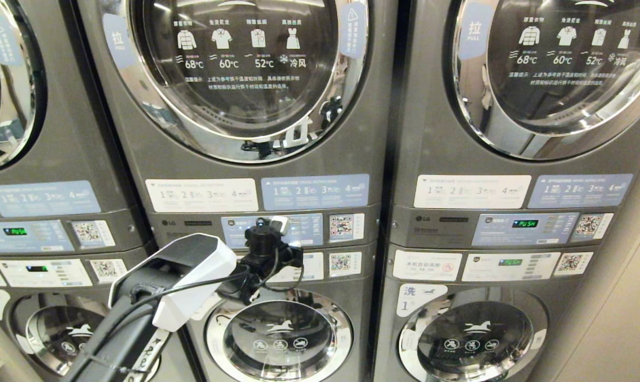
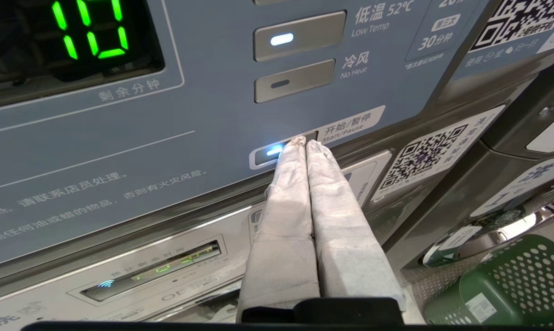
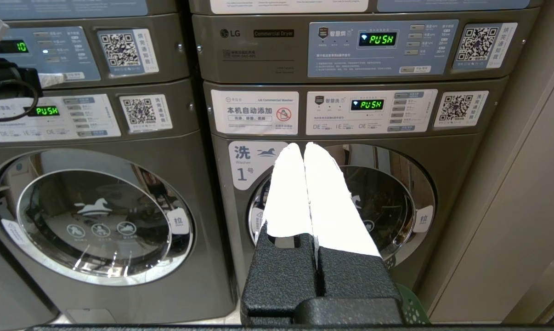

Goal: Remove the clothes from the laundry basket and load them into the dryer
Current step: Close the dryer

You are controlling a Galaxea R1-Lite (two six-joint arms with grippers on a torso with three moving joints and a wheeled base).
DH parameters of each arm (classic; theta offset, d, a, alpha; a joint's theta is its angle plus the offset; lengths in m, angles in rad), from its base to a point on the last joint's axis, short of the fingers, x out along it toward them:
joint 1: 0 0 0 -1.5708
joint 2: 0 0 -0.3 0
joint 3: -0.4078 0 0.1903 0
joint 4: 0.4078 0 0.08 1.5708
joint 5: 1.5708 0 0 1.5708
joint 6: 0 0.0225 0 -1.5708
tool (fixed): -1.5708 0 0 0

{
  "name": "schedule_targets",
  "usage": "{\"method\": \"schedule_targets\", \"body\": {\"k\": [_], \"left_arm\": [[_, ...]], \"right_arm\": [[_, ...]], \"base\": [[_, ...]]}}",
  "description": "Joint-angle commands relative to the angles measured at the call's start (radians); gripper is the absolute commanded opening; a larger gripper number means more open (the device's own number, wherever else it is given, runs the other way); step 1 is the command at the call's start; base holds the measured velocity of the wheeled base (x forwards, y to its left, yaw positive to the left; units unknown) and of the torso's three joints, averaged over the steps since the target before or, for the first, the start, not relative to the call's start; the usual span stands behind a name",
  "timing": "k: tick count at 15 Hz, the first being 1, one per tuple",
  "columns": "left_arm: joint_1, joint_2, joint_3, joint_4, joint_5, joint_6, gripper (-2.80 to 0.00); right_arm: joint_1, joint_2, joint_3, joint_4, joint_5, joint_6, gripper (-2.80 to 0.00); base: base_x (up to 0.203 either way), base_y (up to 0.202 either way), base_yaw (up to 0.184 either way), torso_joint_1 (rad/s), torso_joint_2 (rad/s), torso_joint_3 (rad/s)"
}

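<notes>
Left pincer (image 2: 302, 143), fingers pressed together, is touching the lit start button (image 2: 270, 151) on the dryer (image 1: 245, 159) panel. Basket (image 2: 511, 285) is sitting low beside the washer. Right pincer (image 3: 303, 149), closed, is hanging parked.

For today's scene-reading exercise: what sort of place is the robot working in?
Most likely a self-service laundromat: rows of stacked dryers over washers, payment QR code stickers on each control panel, and a green laundry basket.
</notes>
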Motion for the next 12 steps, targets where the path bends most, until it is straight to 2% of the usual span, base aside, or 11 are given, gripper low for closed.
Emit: {"method": "schedule_targets", "body": {"k": [1, 2, 4, 7, 9, 12], "left_arm": [[-0.007, -0.031, 0.025, -0.017, 0.0, 0.002, -2.8], [-0.011, -0.072, 0.074, -0.031, 0.002, 0.004, -2.8], [-0.014, -0.18, 0.245, -0.091, 0.004, 0.006, -2.8], [-0.015, -0.429, 0.582, -0.207, 0.011, 0.013, -2.8], [-0.014, -0.641, 0.812, -0.283, 0.031, 0.015, -2.8], [-0.015, -0.976, 1.069, -0.341, 0.098, 0.015, -2.8]], "right_arm": [[0.0, 0.0, 0.0, 0.0, 0.0, 0.0, -2.8], [0.0, 0.0, 0.0, 0.0, 0.0, 0.0, -2.8], [0.0, 0.0, 0.0, 0.0, 0.0, 0.0, -2.8], [0.0, 0.0, 0.0, 0.001, 0.0, 0.0, -2.8], [0.0, 0.0, 0.0, 0.0, 0.0, 0.0, -2.8], [0.0, 0.0, 0.0, 0.0, 0.0, 0.0, -2.8]], "base": [[0.0, 0.0, 0.0, 0.0, 0.0, 0.0], [0.0, 0.0, 0.0, 0.0, 0.0, 0.0], [0.0, 0.0, 0.0, 0.0, 0.0, 0.0], [0.0, 0.0, 0.0, 0.0, 0.0, 0.0], [0.0, 0.0, 0.0, 0.0, 0.0, 0.0], [0.0, 0.0, 0.0, 0.0, 0.0, 0.0]]}}
